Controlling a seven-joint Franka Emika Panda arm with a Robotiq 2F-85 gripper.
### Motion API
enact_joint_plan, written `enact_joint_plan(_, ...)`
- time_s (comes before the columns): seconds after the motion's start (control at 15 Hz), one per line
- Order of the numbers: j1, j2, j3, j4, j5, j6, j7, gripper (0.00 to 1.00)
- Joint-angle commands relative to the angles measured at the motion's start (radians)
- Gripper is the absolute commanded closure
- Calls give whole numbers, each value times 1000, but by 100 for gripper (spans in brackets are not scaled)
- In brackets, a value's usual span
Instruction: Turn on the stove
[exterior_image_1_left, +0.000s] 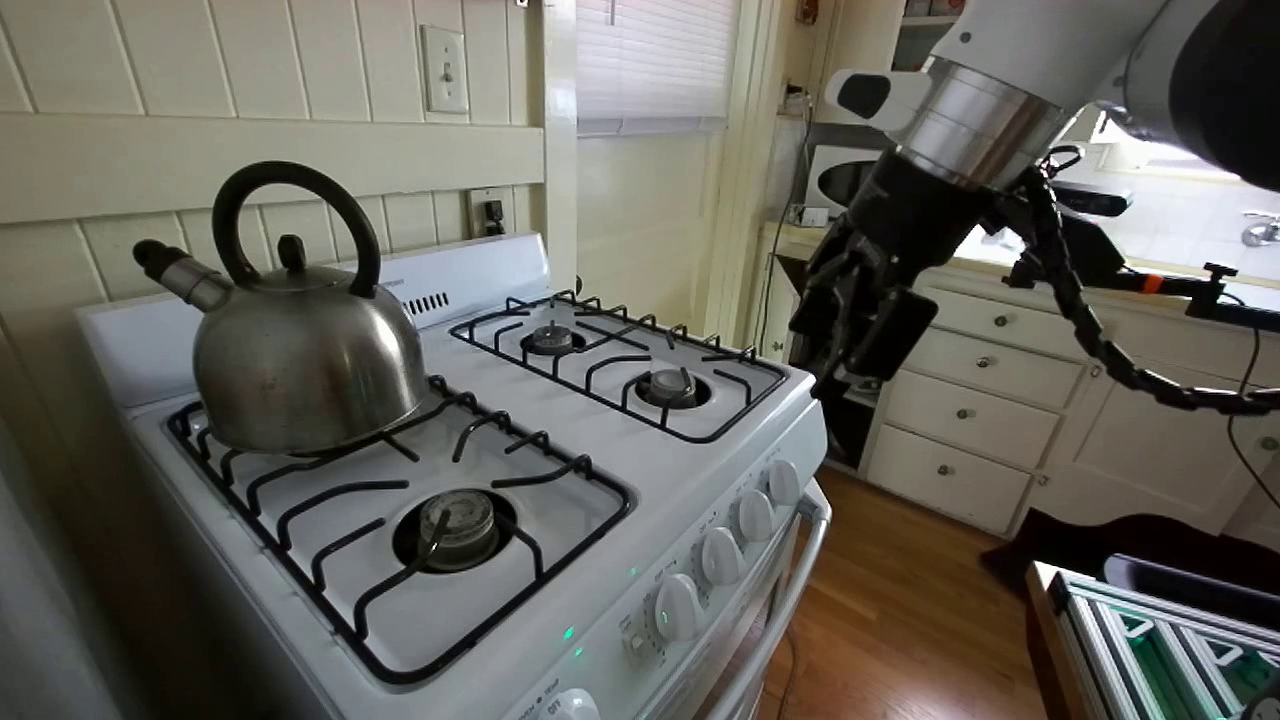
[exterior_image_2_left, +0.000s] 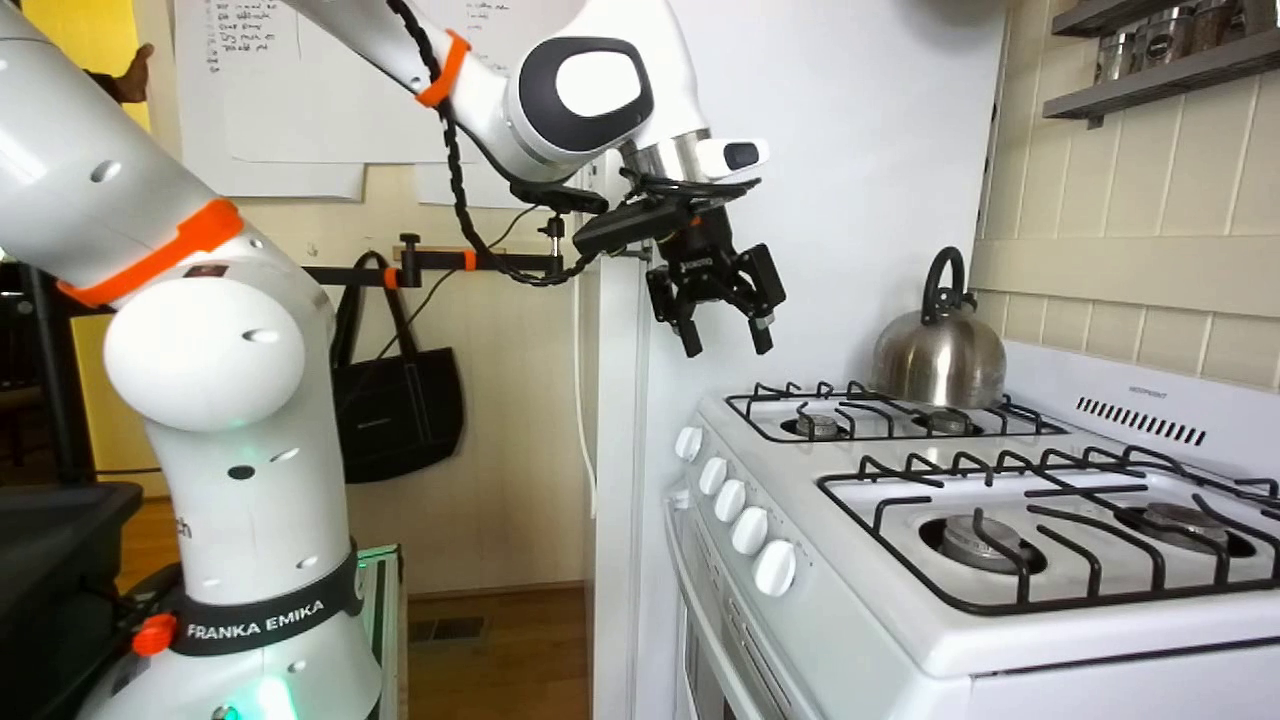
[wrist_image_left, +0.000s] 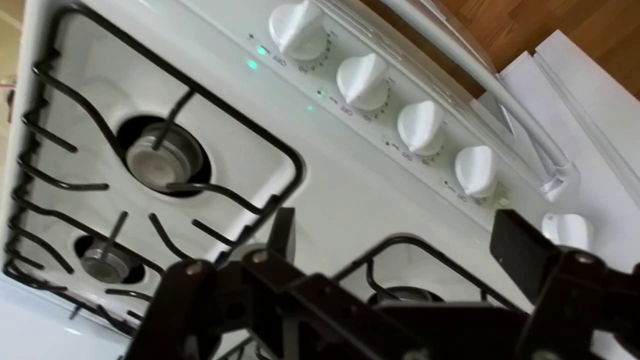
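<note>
Stove, directly beneath the kettle. The step in hand is judged to be the approach to a control: four knobs in an even row and one lone knob, set off on the kettle's side, line the front, forward of the kettle. The task does not say which to turn. For a sound grasp the fingers should straddle the raised ridge of the chosen knob, arrive square to its face, and close only as far as a firm hold requires. A push inward may be needed before turning; the twist is best made about the knob's own axis, keeping clear of the oven handle and of the small switch next to the lone knob.

Appearance: white enamel, black wire grates in two sections, dull metal burner caps, and a low, slotted back panel behind the kettle. The ridges of the four appear aligned with their OFF marks; no flame shows. The front burner, just ahead of the kettle, carries nothing.

Gripper: spread wide with nothing held, forward of the kettle and higher, touching neither it nor the enamel. Which knob it is meant for cannot be told.

Surroundings: cream boarded wall behind the kettle; white drawers well apart from the kettle, across the cooktop.
</note>
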Motion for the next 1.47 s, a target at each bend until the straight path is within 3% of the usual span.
enact_joint_plan(0.0,106,51,-35,16,87,45,-114,0)
enact_joint_plan(0.33,258,116,-87,54,219,19,-294,0)
enact_joint_plan(0.47,271,132,-81,63,233,17,-345,0)
enact_joint_plan(0.53,227,100,-48,38,214,30,-291,0)
enact_joint_plan(0.8,238,125,-47,54,225,30,-327,0)
enact_joint_plan(1.4,243,138,57,39,328,-43,-72,0)
